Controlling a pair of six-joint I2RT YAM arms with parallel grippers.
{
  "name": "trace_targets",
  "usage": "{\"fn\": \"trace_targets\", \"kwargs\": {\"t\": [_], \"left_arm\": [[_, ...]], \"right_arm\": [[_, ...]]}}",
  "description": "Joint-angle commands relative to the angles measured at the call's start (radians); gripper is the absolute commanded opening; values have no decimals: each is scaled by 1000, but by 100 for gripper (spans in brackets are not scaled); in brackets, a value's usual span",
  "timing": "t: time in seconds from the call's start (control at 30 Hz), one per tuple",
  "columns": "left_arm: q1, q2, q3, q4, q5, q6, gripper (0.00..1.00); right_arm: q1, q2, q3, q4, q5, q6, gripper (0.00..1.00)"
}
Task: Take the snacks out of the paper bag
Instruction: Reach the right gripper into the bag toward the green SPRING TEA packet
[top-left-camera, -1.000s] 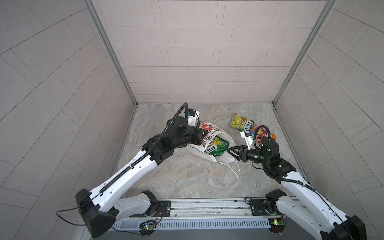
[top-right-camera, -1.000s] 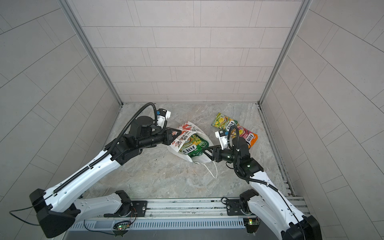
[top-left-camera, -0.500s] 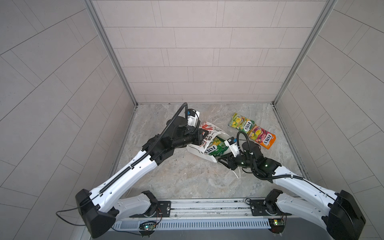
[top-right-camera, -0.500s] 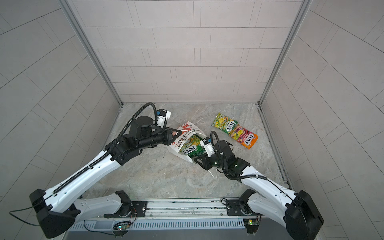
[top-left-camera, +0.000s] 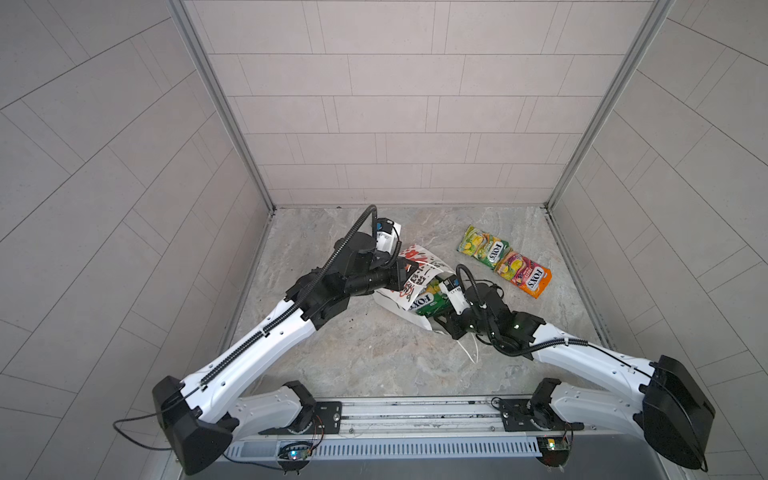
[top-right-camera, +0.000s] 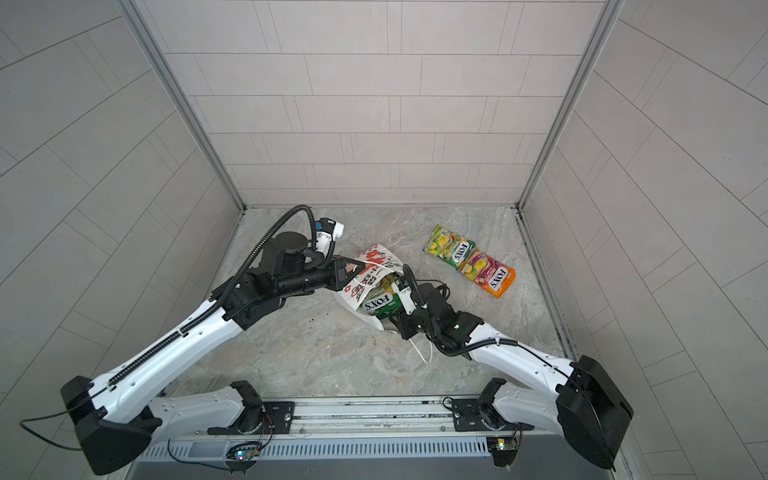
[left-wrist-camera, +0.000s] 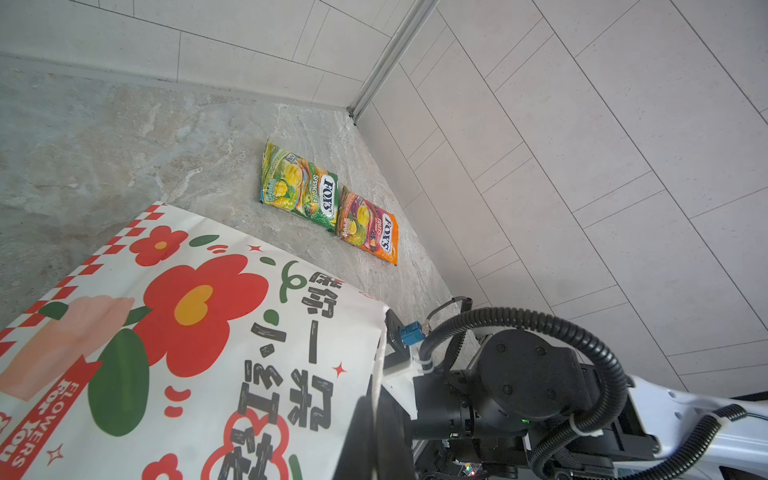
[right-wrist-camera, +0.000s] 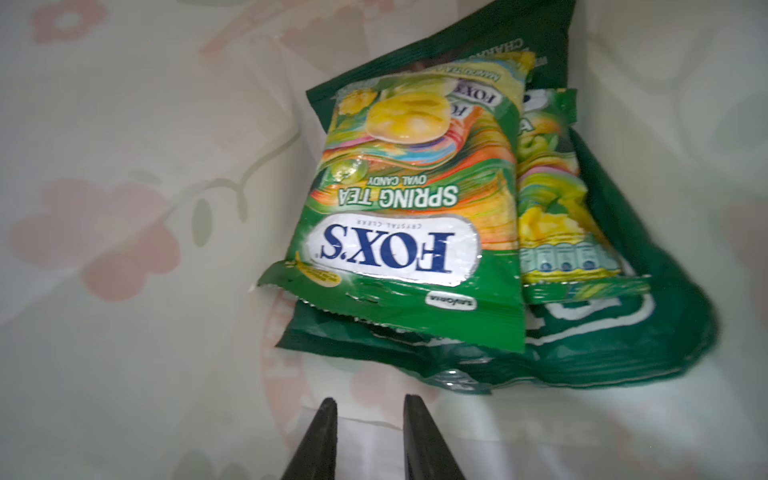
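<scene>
White paper bag (top-left-camera: 390, 297), rim pinched in the left claw (top-right-camera: 349, 270), lies on its side mid-frame on the desk (top-left-camera: 374, 357). Inside, the right claw (right-wrist-camera: 368, 401), narrowly parted and empty, faces a FOX'S packet (right-wrist-camera: 399, 208). Upper right: a green packet (top-left-camera: 484, 247) and pink packet (top-left-camera: 523, 276), touching.

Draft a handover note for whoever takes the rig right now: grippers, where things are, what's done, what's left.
Left gripper: shut on the paper bag, which lies on its side on the table.
Right gripper: open, empty, inside the bag's mouth, short of the packets.
Done: green-yellow FOX'S packet and pink-orange packet lie out on the table, far right.
Left: Spring Tea packet, second small packet beside it, and dark green bag under both, all inside.
</scene>
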Motion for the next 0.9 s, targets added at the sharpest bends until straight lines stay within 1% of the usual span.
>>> {"fn": "trace_targets", "kwargs": {"t": [0.0, 0.03, 0.23, 0.33, 0.47, 0.53, 0.77, 0.87], "left_arm": [[-4, -6, 25, 36, 13, 4, 0], [-4, -7, 25, 36, 17, 4, 0], [-4, -8, 23, 35, 19, 4, 0], [-4, -8, 21, 35, 19, 4, 0], [-4, -7, 18, 40, 20, 1, 0], [-4, -7, 16, 43, 21, -2, 0], [-4, 5, 10, 69, 30, -17, 0], [-5, 9, 12, 72, 31, -17, 0]], "right_arm": [[7, 26, 51, -30, 107, -2, 28], [9, 37, 59, -32, 131, 11, 28], [23, 87, 75, 12, 190, 72, 28], [29, 108, 79, 26, 209, 103, 34], [35, 126, 77, 35, 246, 165, 46], [35, 133, 71, 46, 262, 199, 49], [39, 156, 62, 114, 285, 286, 55], [40, 181, 83, 99, 300, 321, 55]]}}
